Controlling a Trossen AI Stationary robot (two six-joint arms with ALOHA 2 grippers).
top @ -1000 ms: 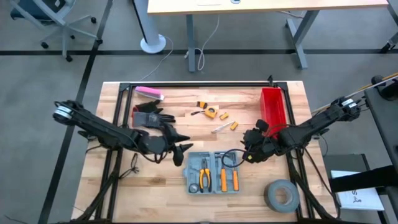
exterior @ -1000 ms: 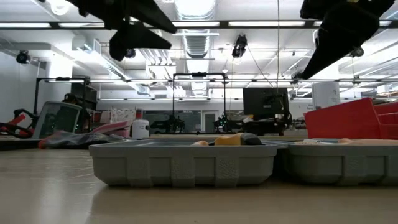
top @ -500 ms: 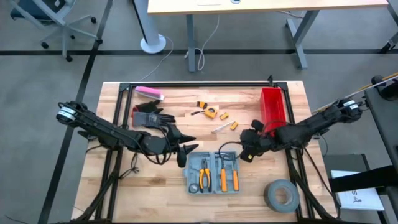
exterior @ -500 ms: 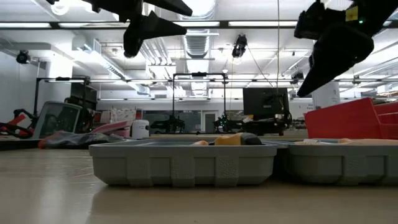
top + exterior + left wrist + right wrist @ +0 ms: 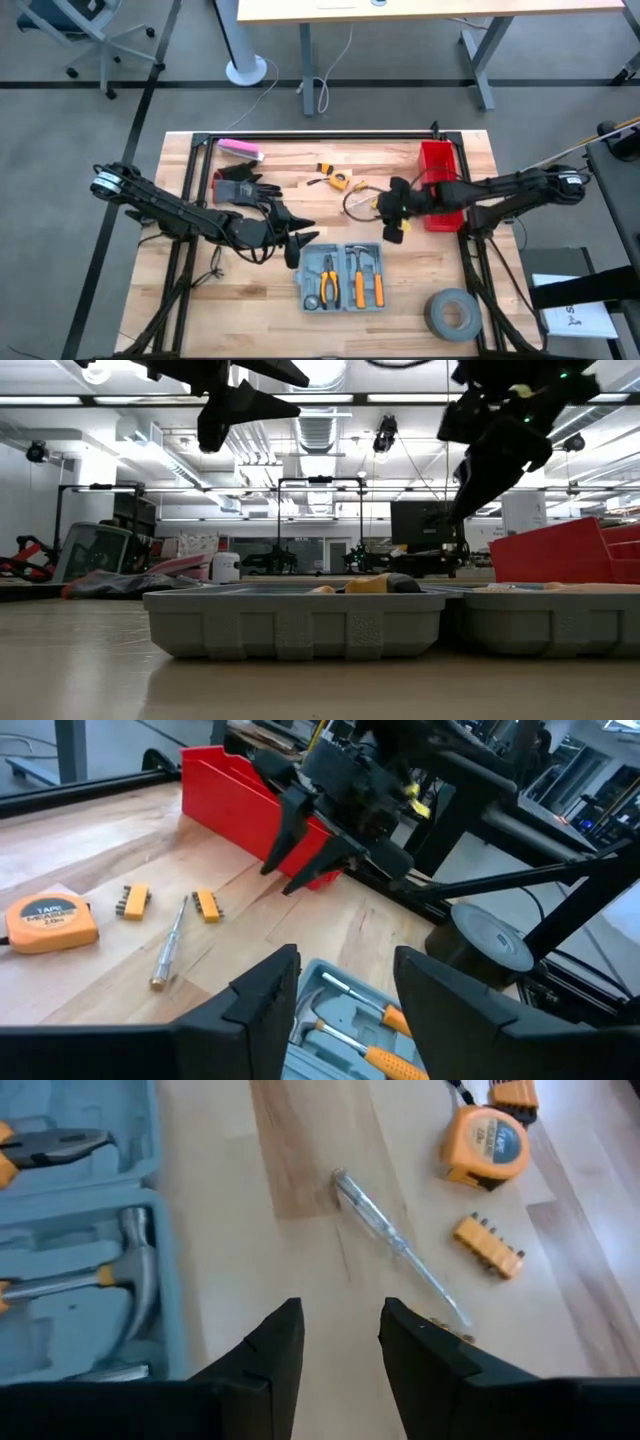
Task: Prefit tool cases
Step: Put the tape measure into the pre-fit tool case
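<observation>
Right gripper (image 5: 393, 222) parted, empty, hovering over screwdriver (image 5: 398, 1246) probably to fetch it for open tool case (image 5: 343, 276); left gripper (image 5: 296, 246) parted, waiting beside it.

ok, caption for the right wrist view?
Open right pincer above a clear-handled metal screwdriver beside the grey-blue plastic tool case.

The orange tape measure (image 5: 48, 923) carries a round label reading "TAPE", with smaller print beneath it too small to read
</observation>
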